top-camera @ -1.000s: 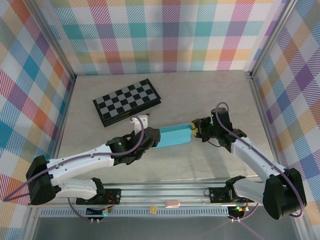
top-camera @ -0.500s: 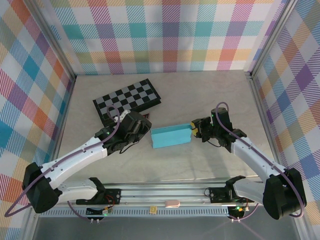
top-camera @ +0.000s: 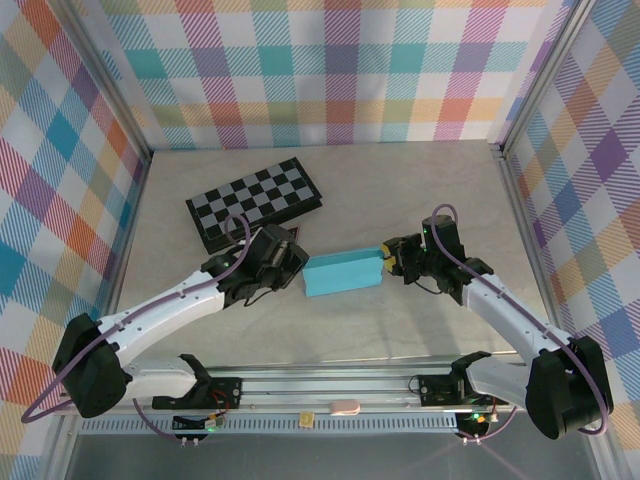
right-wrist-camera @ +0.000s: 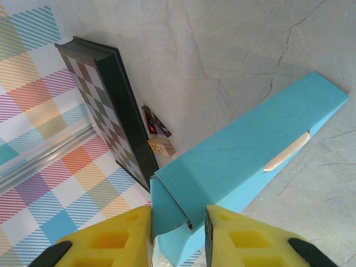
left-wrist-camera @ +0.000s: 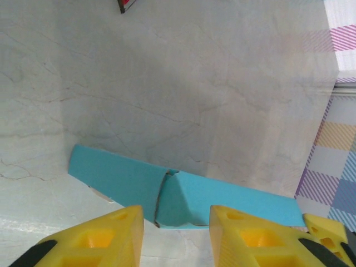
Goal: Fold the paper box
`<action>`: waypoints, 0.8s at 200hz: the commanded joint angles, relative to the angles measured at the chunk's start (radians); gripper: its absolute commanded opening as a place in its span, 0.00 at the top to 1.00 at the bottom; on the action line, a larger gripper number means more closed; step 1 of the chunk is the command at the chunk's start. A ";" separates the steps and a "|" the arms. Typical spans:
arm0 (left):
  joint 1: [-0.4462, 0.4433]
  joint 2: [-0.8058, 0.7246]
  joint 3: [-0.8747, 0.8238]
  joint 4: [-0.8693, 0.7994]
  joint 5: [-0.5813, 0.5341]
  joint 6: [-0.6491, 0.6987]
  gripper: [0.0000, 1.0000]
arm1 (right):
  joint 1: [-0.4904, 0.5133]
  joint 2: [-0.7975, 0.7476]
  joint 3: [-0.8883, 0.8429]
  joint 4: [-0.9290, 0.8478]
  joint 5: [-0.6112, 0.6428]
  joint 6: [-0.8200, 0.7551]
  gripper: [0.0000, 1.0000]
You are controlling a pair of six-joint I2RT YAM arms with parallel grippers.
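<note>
Paper box (top-camera: pixel 342 273) is held up above the counter (top-camera: pixel 400 190) between my two claws, long axis roughly left-right, nearer my bases than the chessboard (top-camera: pixel 255 203) and apart from it. My right claw (top-camera: pixel 390 260) is clamped on its right end: the right wrist view has the end flap pinched between the yellow fingers (right-wrist-camera: pixel 105 239). My left claw (top-camera: pixel 295 264) sits at the left end, jaws apart. The left wrist view puts the box's near edge in the gap with bare counter beside the fold, so it grips nothing. That view also shows a creased seam (left-wrist-camera: pixel 161 192) the top view can't resolve. The right wrist view adds a pale tab (right-wrist-camera: pixel 286 150) on the box's side, plus a small dark-red piece (right-wrist-camera: pixel 157 125) and a tan block (right-wrist-camera: pixel 161 147) by the chessboard's edge.
</note>
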 commanded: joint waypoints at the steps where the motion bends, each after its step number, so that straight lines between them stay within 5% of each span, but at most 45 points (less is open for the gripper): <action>1: 0.011 0.008 -0.016 0.021 0.020 -0.019 0.66 | 0.000 0.001 -0.030 -0.063 0.002 -0.014 0.73; 160: 0.016 -0.019 -0.070 0.028 -0.006 -0.019 0.71 | 0.000 0.007 -0.028 -0.068 0.003 -0.012 0.73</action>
